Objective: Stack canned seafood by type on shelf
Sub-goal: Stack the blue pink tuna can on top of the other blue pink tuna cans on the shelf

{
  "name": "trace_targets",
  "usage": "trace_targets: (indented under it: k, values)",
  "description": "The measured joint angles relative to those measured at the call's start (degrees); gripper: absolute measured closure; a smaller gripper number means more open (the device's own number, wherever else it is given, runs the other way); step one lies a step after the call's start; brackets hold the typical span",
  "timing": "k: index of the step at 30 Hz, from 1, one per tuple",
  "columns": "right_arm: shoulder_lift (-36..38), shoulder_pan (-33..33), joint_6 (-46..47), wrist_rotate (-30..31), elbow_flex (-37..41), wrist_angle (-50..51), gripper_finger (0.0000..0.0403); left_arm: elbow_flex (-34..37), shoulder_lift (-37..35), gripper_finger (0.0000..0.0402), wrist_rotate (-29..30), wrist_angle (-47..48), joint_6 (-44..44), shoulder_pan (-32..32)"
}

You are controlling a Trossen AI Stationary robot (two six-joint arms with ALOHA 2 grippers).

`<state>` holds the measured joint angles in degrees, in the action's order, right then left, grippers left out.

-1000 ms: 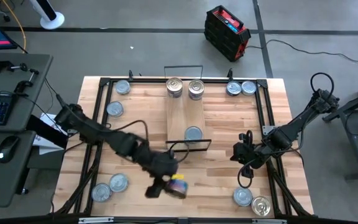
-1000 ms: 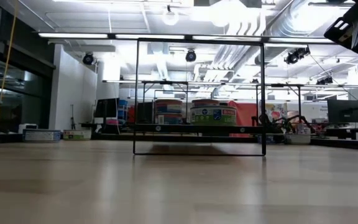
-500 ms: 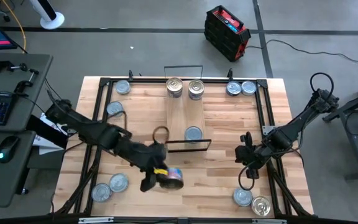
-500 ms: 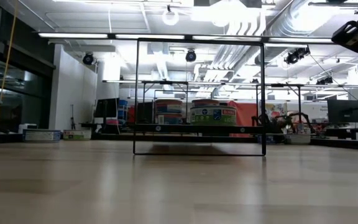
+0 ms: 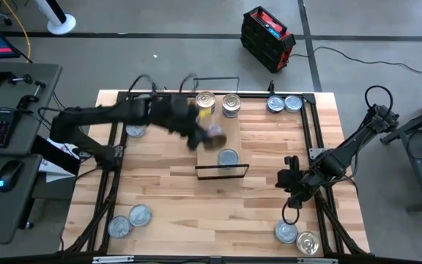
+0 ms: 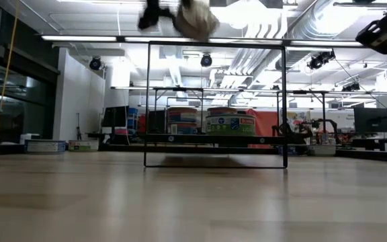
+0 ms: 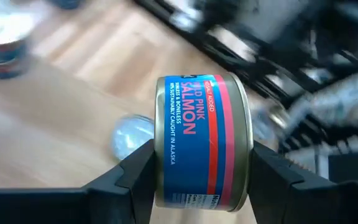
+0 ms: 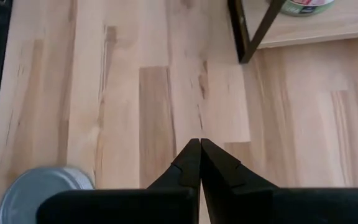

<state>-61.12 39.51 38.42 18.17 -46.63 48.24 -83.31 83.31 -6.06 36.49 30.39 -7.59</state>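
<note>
Above the shelf, near its middle, the left gripper holds a salmon tin clear of the wood, its fingers gripping the tin's flat ends. Two stacks of two tins stand at the shelf's far end; one pale-topped tin lies near its front end. Other tins sit at the bench corners. Toward the bench's right edge, the right gripper hangs with fingers closed, empty.

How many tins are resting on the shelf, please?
5 tins on the shelf: two stacks of two at its far end, one by its near end. The left gripper holds a sixth tin above; stacks may hide more.
</note>
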Motion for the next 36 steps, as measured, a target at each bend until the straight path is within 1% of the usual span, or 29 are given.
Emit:
trace_targets:
  k: [2, 4, 6, 8, 9, 11, 13, 15, 20, 23, 25, 28, 33, 36]
  values:
    - [0.0, 0.0, 1.8, 0.7, 0.0, 0.0, 0.0403, 4.6, -0.2, 0.0226, -3.9, -6.5, 0.7, -7.1]
    - [0.0, 0.0, 3.6, 1.8, 0.0, 0.0, 0.0403, 9.5, -0.5, 0.0226, -7.2, -19.2, 3.0, -13.6]
    - [0.0, 0.0, 5.9, 3.9, 0.0, 0.2, 0.0403, 15.4, -0.7, 0.0226, -8.9, -32.9, 8.1, -19.1]
    - [0.0, -0.2, 8.5, 6.5, 0.0, 0.5, 0.0403, 21.6, -0.1, 0.0226, -9.6, -43.7, 14.1, -23.2]
    - [0.0, -0.4, 10.0, 7.9, 0.0, 0.6, 0.0403, 24.3, 0.2, 0.0226, -9.5, -47.5, 17.0, -25.0]
    - [0.0, -1.1, 13.3, 9.4, 0.0, 0.7, 0.0403, 29.0, 0.3, 0.0226, -7.7, -52.8, 23.7, -27.9]
    - [0.0, -2.1, 16.1, 10.3, 0.0, 0.7, 0.0403, 31.9, 0.0, 0.0226, -7.2, -57.4, 31.1, -30.2]
    - [0.0, -3.6, 19.0, 10.5, 0.0, 0.7, 0.0403, 34.0, -0.7, 0.0226, -8.9, -57.5, 36.6, -32.1]
    - [0.0, -8.1, 26.5, 10.5, 0.0, 0.3, 0.0403, 37.1, -0.5, 0.0226, -11.1, -56.4, 38.4, -32.6]
    - [0.0, -11.5, 29.2, 10.5, 0.0, -0.7, 0.0403, 38.2, -0.6, 0.0226, -13.2, -57.0, 39.7, -33.2]
    - [0.0, -13.7, 30.1, 10.4, 0.0, -2.1, 0.0403, 38.6, -0.5, 0.0226, -13.4, -57.6, 40.5, -33.4]
    - [0.0, -16.6, 28.9, 10.0, 0.0, -5.3, 0.0403, 38.4, -1.0, 0.0226, -13.8, -59.3, 40.9, -34.6]
    - [0.0, -21.6, 24.5, 5.5, 0.0, -7.7, 0.0403, 38.6, -0.7, 0.0226, -12.4, -54.4, 42.6, -35.2]
    - [0.0, -23.8, 21.7, 4.2, 0.0, -7.8, 0.0403, 38.4, -0.9, 0.0221, -11.2, -56.5, 44.4, -34.8]
